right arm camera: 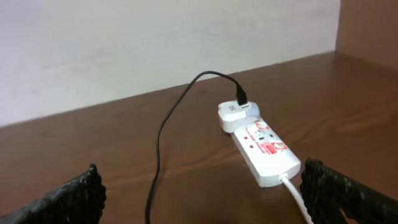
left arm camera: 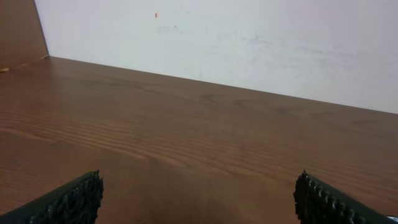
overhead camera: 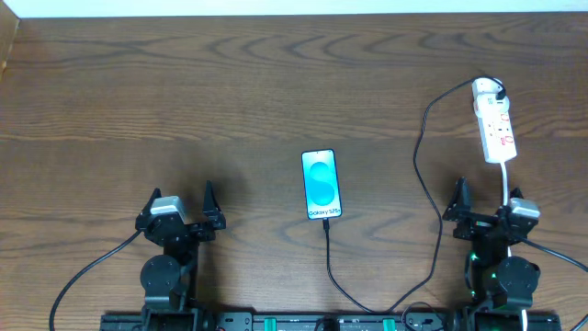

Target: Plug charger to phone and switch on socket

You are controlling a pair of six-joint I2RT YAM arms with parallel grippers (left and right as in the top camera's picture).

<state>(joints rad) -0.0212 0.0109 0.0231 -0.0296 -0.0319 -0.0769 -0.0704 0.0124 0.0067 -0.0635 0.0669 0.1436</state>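
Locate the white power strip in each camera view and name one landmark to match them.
Overhead: power strip at the upper right.
Left wrist: not in view.
Right wrist: right of centre, ahead of the fingers.
Shared landmark: black cable arching from its far end, overhead and right wrist.

Bright blue-screened phone (overhead camera: 320, 185), black charger (overhead camera: 423, 198), white socket (overhead camera: 493, 120) with red markings, brown wood-grain table (overhead camera: 230, 101)

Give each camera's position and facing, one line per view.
Overhead: above the table, looking down on phone, socket, charger; left tool and right tool show, open.
Left wrist: on left arm, looking low across the table to the wall; own fingertips show.
Right wrist: on right arm, facing socket; own fingertips show.
Shared: overhead and right wrist see socket, charger.
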